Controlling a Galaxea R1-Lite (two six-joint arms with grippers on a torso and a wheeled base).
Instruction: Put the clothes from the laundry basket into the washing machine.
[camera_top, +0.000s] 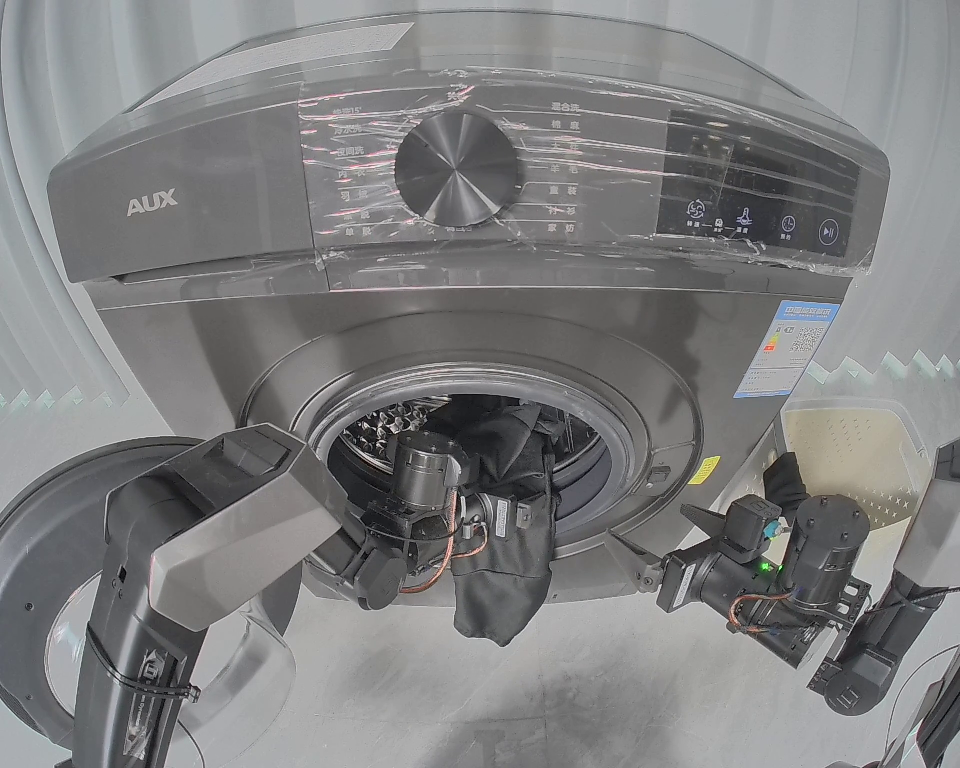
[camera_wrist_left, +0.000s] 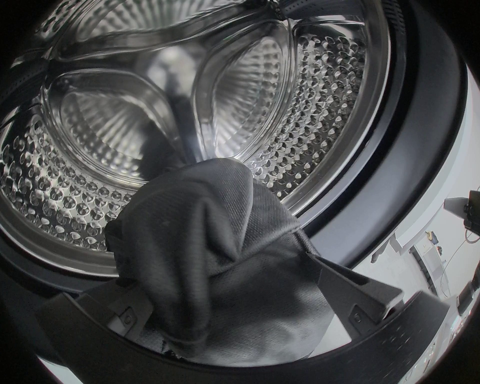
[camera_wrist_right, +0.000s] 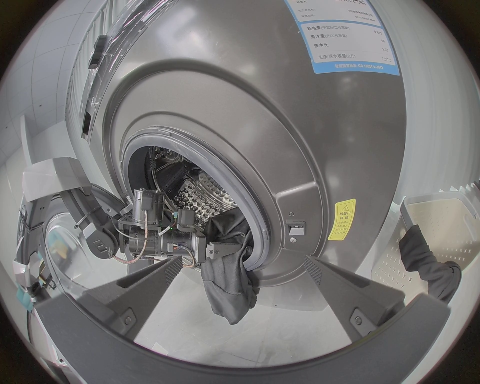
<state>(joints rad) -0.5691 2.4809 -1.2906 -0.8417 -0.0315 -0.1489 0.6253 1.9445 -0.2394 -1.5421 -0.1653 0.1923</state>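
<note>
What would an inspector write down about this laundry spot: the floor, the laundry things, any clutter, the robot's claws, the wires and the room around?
Surface: pale floor under the washing machine.
Job's things: machine door swung open; dark garment draped over the drum's rim, part inside, part hanging out; laundry basket on the robot's right, second dark garment over its edge.
Clutter: nothing seen.
Grippers: left gripper open at the drum mouth, the dark garment lying between its fingers; right gripper open, empty, near the basket.
Cables: copper-coloured cable looped at the left wrist, another at the right.
Surroundings: pale pleated curtain behind the machine.
</note>
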